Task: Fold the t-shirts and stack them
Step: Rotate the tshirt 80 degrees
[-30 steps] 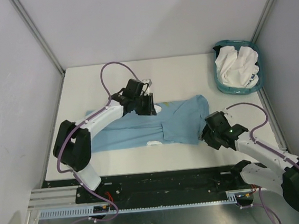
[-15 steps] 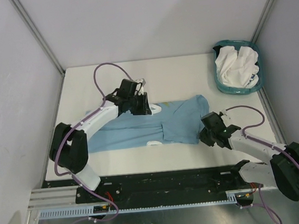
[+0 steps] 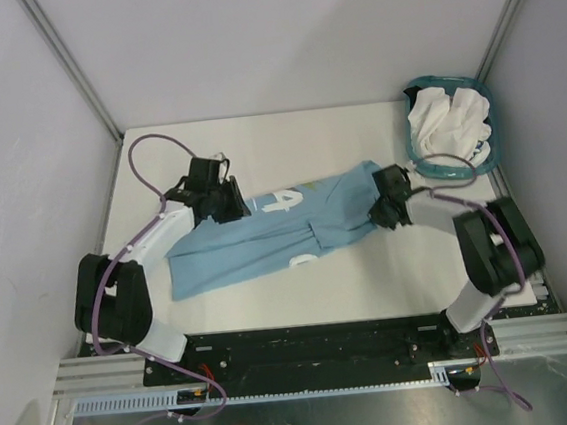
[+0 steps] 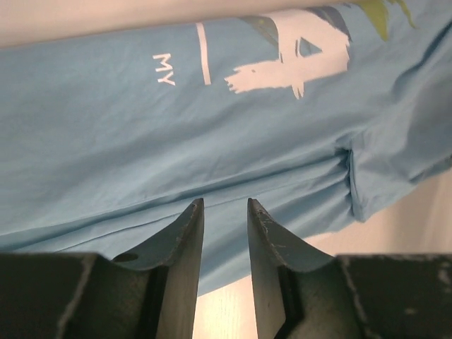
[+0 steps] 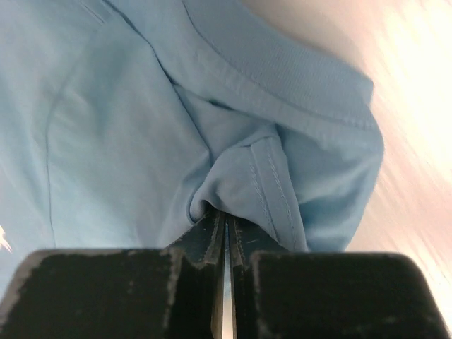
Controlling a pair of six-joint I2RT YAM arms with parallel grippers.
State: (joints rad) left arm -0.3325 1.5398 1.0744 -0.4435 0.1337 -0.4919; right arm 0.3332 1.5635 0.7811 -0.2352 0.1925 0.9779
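Broadly, the white table [image 3: 371, 284] carries everything. Across its middle the light blue t-shirt [image 3: 266, 239] lies stretched on a slant, its left end nearer the arm bases, its right end raised toward the far right. At the far right corner stands a teal basket [image 3: 442, 80], and the white t-shirts [image 3: 446, 122] are heaped inside it, just clear of the blue one. The left gripper [image 4: 220, 205] hovers at the shirt's far left edge, its fingers [image 4: 187, 233] slightly apart, with blue cloth showing through the gap. The right gripper [image 5: 226, 217] is clamped tight on a stitched fold of the blue shirt beside the collar. The white "4" [image 4: 296, 60] faces up, just beside the left gripper.
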